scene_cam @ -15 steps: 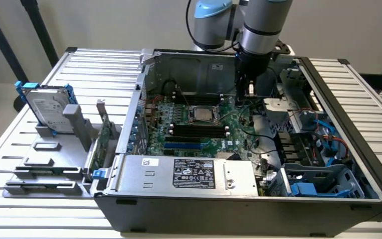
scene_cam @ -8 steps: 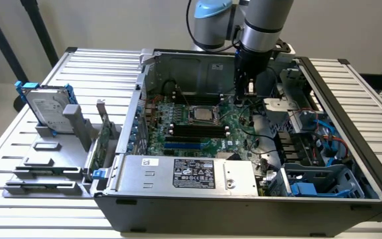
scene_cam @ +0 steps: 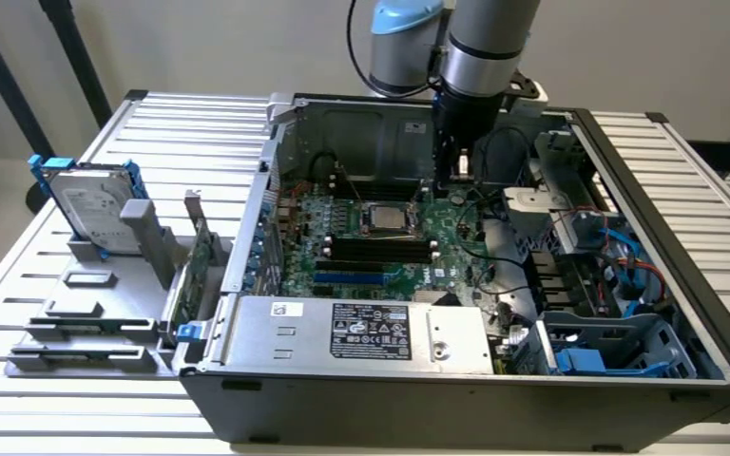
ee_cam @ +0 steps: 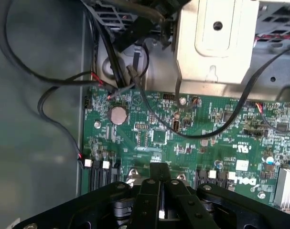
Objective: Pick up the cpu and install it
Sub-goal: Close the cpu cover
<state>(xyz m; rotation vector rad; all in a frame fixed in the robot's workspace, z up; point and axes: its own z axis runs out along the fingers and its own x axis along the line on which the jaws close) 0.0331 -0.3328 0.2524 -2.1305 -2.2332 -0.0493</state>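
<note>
An open computer case (scene_cam: pixel 277 152) lies on the slatted table with its green motherboard (scene_cam: pixel 391 252) facing up. The cpu (scene_cam: pixel 384 220), a small silver square with a darker rim, sits flat in the socket at the middle of the board. My gripper (scene_cam: pixel 458 176) hangs down inside the case, a little past the cpu toward the exterior view's right, just above the board. In the wrist view my gripper (ee_cam: pixel 160 191) is shut, its black fingers (ee_cam: pixel 149 191) pressed together over the motherboard (ee_cam: pixel 192 138) with nothing visible between them.
A hard drive with blue rails (scene_cam: pixel 92 204) stands in a grey holder at the exterior view's left, a green card (scene_cam: pixel 191 275) beside it. The power supply (scene_cam: pixel 358 332) fills the near side of the case. Black cables (ee_cam: pixel 63 81), a coin battery (ee_cam: pixel 117 115) and a metal bracket (ee_cam: pixel 214 52) lie close by.
</note>
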